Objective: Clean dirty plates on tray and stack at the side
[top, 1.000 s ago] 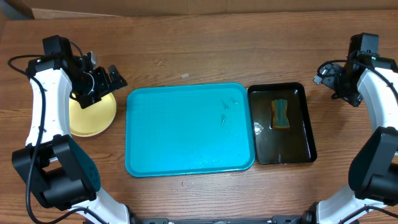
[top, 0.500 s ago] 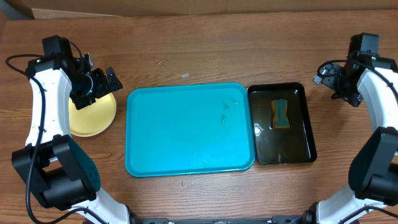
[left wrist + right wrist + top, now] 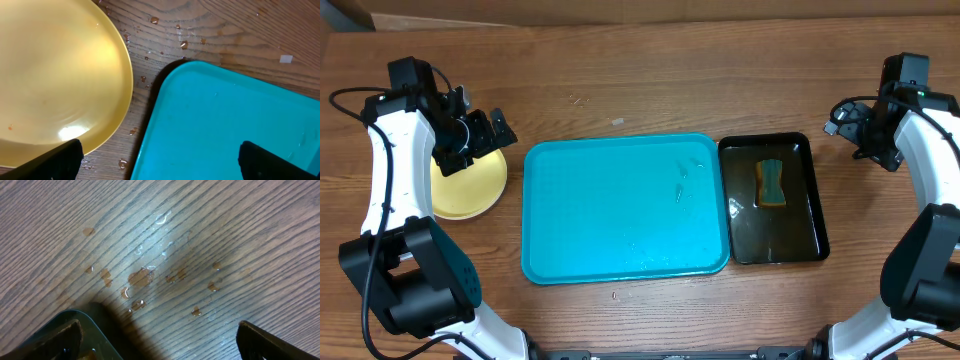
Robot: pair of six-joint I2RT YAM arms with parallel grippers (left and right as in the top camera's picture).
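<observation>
My L gripper (image 3: 160,162) is spread, holding nothing, above the yellow plate (image 3: 468,185) at mid-left, just beside the tray (image 3: 620,210). No plates on tray, so prob. stacking done; can't tell if others lie underneath. R gripper (image 3: 159,340) also spread, upper right, parked away from black tray (image 3: 800,245) w/ sponge (image 3: 772,183).

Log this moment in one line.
left gripper open, over plate edge | right gripper open, over wet table | tray: no plates | sponge in black tray
</observation>
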